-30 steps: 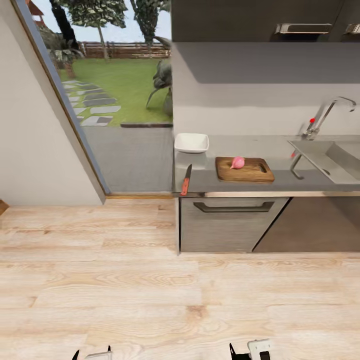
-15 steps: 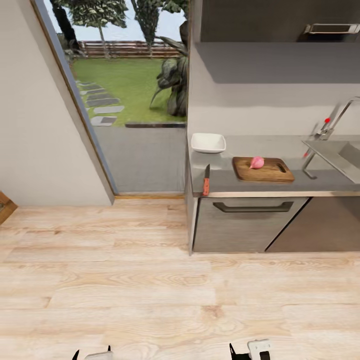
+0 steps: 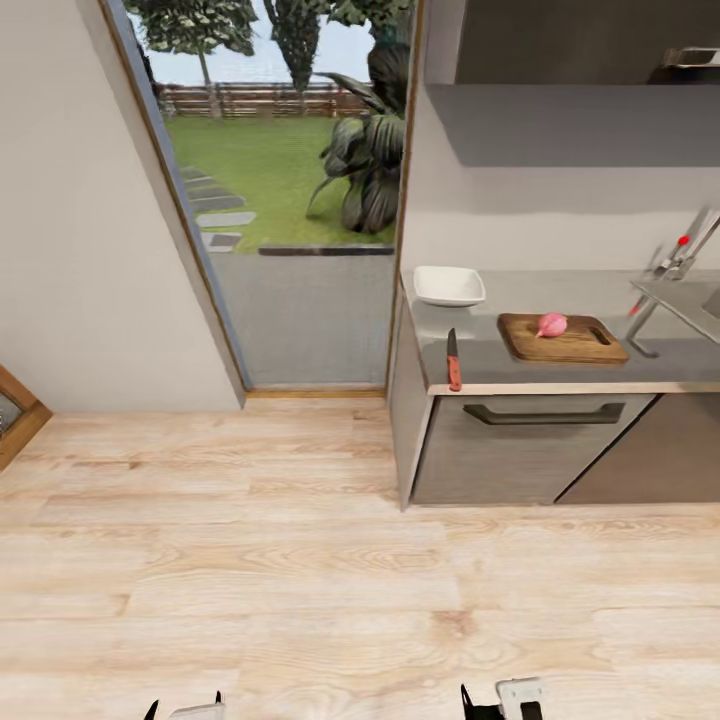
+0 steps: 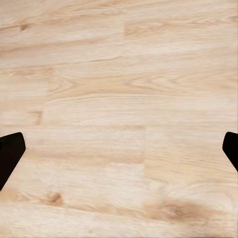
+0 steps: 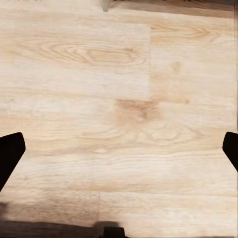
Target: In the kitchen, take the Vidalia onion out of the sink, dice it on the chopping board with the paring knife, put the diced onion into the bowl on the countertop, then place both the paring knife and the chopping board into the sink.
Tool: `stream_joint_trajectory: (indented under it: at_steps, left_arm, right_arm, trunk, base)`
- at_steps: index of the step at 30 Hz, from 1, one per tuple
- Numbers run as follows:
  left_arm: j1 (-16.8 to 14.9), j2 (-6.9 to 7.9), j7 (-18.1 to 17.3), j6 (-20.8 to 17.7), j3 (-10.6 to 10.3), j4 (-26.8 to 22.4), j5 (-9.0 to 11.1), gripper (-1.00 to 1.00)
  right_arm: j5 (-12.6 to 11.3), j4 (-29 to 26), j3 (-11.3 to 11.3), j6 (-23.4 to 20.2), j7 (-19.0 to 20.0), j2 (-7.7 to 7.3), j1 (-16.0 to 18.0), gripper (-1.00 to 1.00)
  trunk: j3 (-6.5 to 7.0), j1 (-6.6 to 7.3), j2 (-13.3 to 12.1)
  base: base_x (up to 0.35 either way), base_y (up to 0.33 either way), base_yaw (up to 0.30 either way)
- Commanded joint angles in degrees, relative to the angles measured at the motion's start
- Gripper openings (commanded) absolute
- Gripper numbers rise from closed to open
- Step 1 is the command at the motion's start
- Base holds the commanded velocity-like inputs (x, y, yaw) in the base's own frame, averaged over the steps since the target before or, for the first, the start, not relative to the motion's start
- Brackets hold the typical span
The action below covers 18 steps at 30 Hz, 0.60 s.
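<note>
In the head view, the pink onion (image 3: pixel 551 324) rests on the brown chopping board (image 3: pixel 563 338), which lies on the grey countertop (image 3: pixel 520 372). The red-handled paring knife (image 3: pixel 453 359) lies near the counter's front edge, left of the board. Behind the knife stands the white bowl (image 3: pixel 449 285). The sink (image 3: pixel 695 305) and its tap (image 3: pixel 683 250) are cut off at the right edge. My left gripper (image 4: pixel 119 151) and right gripper (image 5: pixel 119 151) both hang open over the wood floor, far from the counter, with nothing between their fingers.
Left of the counter, an open glass doorway (image 3: pixel 290 200) gives onto a garden. Light wood floor (image 3: pixel 300 560) stretches between me and the dark cabinets with a drawer (image 3: pixel 540 440). A wooden object (image 3: pixel 15 415) pokes in at the left edge.
The whole head view has shifted: the counter and its things now sit further right in the picture, so the camera has turned or moved left. The onion, board, knife and bowl keep their places.
</note>
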<state>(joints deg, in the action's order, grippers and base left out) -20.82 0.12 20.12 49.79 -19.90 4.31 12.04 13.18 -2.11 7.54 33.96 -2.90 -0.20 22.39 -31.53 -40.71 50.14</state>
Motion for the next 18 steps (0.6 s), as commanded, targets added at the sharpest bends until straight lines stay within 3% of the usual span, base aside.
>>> stream_joint_trajectory:
  at_steps: [1, 5, 7, 8, 10, 11, 12, 14, 15, 18]
  left_arm:
    - [-0.06, -0.03, 0.10, 0.24, -0.49, 0.17, 0.35, 1.00]
    - [-0.08, -0.03, 0.10, 0.29, -0.49, 0.17, 0.35, 1.00]
    - [-0.06, -0.03, 0.10, 0.30, -0.49, 0.17, 0.35, 1.00]
    - [-0.03, -0.03, 0.10, 0.26, -0.49, 0.17, 0.35, 1.00]
    - [-0.05, -0.03, 0.10, 0.24, -0.49, 0.17, 0.35, 1.00]
    - [-0.04, -0.03, 0.10, 0.23, -0.49, 0.17, 0.35, 1.00]
    - [-0.06, -0.03, 0.10, 0.23, -0.49, 0.17, 0.35, 1.00]
    - [-0.03, -0.03, 0.10, 0.22, -0.49, 0.17, 0.35, 1.00]
    - [-0.03, -0.03, 0.10, 0.22, -0.49, 0.17, 0.35, 1.00]
    - [-0.03, -0.08, 0.03, -0.04, -0.49, 0.17, 0.35, 1.00]
  right_arm:
    - [0.62, -0.36, 0.42, -0.42, -1.58, -0.06, 0.03, 1.00]
    - [0.62, -4.93, 0.58, -4.02, -7.33, -0.16, 0.09, 1.00]
    - [0.55, -10.90, 0.56, -7.52, -10.16, 0.08, 0.10, 1.00]
    - [0.44, -21.34, 0.54, -16.43, -12.21, 0.65, 0.11, 1.00]
    - [0.35, -32.16, 0.49, -26.86, -12.99, 1.10, 0.11, 1.00]
    - [0.32, -34.83, 0.48, -29.36, -13.10, 1.20, 0.11, 1.00]
    - [0.25, -42.72, 0.44, -36.27, -13.30, 1.47, 0.11, 1.00]
    - [0.21, -52.32, 0.33, -43.98, -13.44, 1.90, 0.11, 1.00]
    - [0.20, -54.55, 0.30, -45.79, -13.46, 2.12, 0.11, 1.00]
    - [0.19, -69.47, 0.15, -58.33, -13.52, 4.76, 0.11, 1.00]
  trunk:
    - [-0.05, -0.01, 0.04]
    - [-0.05, -0.01, 0.04]
    - [-0.05, -0.01, 0.04]
    - [-0.05, -0.01, 0.04]
    - [-0.05, -0.01, 0.04]
    - [-0.05, -0.01, 0.04]
    - [-0.05, -0.01, 0.04]
    - [-0.05, -0.01, 0.04]
    - [-0.05, -0.01, 0.04]
    - [-0.05, -0.01, 0.04]
  base:
    - [0.000, 0.149, 0.000]
    - [0.000, 0.071, 0.000]
    - [0.000, 0.023, 0.000]
    - [0.000, 0.008, 0.000]
    - [0.000, 0.004, 0.000]
    - [0.000, 0.003, 0.000]
    - [0.000, 0.001, 0.000]
    - [0.000, 0.000, 0.000]
    - [0.000, 0.000, 0.000]
    - [0.000, 0.000, 0.000]
